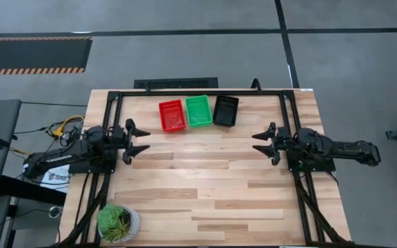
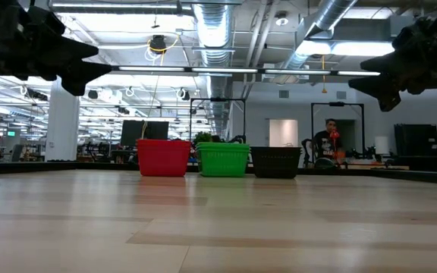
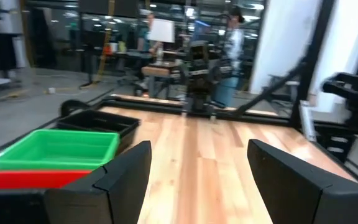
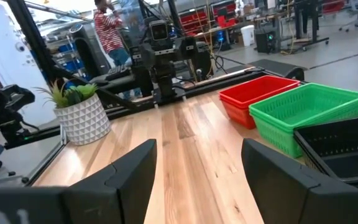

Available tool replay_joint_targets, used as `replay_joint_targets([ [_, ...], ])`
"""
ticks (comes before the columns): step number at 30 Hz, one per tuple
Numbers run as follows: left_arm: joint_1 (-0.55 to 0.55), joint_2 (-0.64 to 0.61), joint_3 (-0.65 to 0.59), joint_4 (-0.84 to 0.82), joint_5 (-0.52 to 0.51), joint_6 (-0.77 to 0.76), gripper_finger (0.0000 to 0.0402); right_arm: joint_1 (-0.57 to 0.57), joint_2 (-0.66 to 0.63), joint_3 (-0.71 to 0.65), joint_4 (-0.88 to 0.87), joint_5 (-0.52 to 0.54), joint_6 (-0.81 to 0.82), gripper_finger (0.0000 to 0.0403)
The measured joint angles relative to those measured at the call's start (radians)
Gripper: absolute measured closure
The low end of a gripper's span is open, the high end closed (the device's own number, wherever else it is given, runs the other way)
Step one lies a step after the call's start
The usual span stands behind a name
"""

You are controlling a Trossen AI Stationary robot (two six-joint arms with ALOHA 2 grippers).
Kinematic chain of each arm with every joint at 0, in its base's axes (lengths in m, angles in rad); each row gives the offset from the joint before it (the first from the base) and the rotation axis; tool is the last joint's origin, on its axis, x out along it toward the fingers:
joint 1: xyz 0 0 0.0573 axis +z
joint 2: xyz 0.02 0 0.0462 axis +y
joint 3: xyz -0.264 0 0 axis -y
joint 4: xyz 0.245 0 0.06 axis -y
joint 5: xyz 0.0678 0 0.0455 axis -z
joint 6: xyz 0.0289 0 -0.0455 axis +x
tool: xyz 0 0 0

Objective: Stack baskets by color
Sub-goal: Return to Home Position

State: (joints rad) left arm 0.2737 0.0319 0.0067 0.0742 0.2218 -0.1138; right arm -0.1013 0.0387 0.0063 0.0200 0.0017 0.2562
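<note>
The baskets stand side by side on the wooden table near its far edge, resting on their bottoms: red [image 1: 172, 115] on the left, green [image 1: 199, 110] in the middle, black [image 1: 225, 110] on the right. The low view shows the same row: red [image 2: 163, 158], green [image 2: 222, 159], black [image 2: 276, 161]. How many are nested in each colour I cannot tell. My left gripper [image 1: 143, 140] hovers open and level at the table's left side, pointing right, with nothing between its fingers. Opposite it, my right gripper [image 1: 259, 143] hovers open and level at the right side, pointing left.
A round potted green plant [image 1: 118, 222] stands at the table's near left corner. A black frame [image 1: 198, 92] runs along the table's far and side edges. Bare wood lies between the two grippers. People show in the room beyond the table.
</note>
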Motion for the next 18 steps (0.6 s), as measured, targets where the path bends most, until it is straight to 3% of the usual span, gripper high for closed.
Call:
replay_joint_targets([
  [6, 0.0, 0.001, 0.0, -0.02, -0.079, -0.071, 0.0145, 0.002, 0.0, 0.0, -0.002, 0.0, 0.013, 0.0143],
  [18, 0.0, 0.0, 0.0, -0.018, -0.079, -0.116, 0.0145, 0.003, 0.0, -0.001, -0.003, -0.002, 0.058, 0.0143],
])
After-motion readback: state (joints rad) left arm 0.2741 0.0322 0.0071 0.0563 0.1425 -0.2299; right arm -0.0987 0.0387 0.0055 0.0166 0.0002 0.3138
